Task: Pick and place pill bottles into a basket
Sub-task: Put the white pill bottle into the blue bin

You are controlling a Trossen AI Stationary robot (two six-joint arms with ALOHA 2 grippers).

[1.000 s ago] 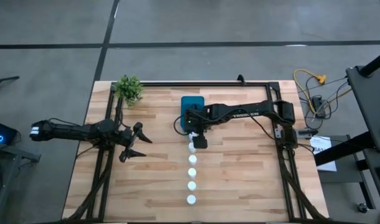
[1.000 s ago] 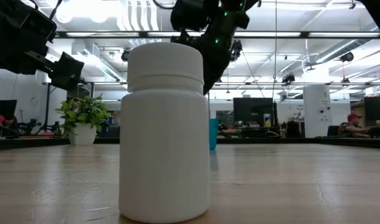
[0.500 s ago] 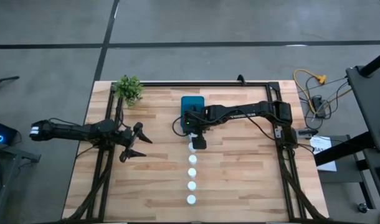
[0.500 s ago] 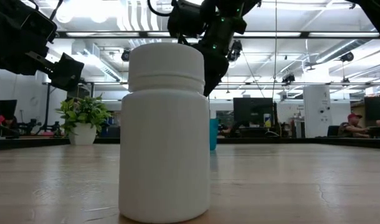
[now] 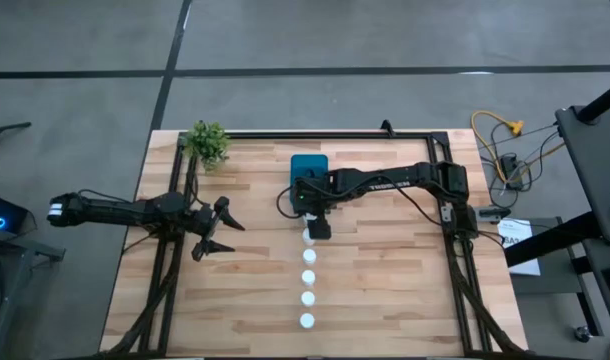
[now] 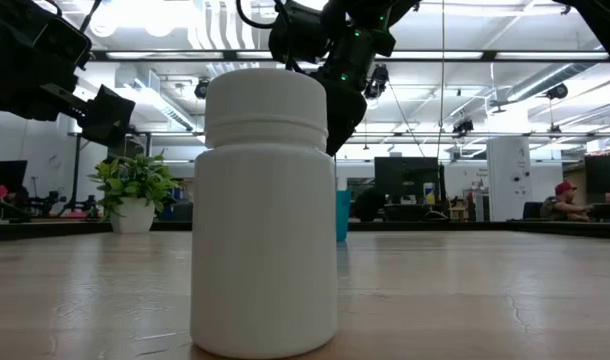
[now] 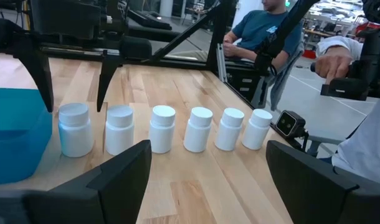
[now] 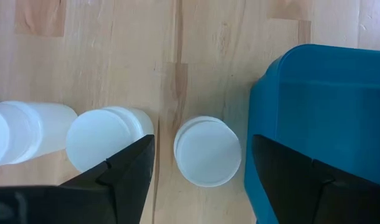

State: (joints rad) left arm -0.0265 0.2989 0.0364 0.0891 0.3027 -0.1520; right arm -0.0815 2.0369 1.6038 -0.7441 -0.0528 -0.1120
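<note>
Several white pill bottles stand upright in a row on the wooden table [image 5: 385, 290], running from the teal basket [image 5: 308, 165] toward the near edge. My right gripper [image 8: 201, 142] hangs open, pointing steeply down, one finger on each side of the bottle nearest the basket [image 8: 207, 151], with a gap at both sides. The left wrist view shows the same bottle [image 7: 73, 127] between those fingers. The high view hides it under the gripper; the neighbouring bottle [image 5: 308, 237] shows. My left gripper [image 5: 210, 228] waits open at the table's left.
A small green plant [image 5: 206, 142] stands at the far left corner. The basket's wall [image 8: 314, 106] stands right beside the bottle between my right fingers. In the low view, the nearest bottle [image 6: 265, 210] fills the foreground. People sit in the room beyond the table.
</note>
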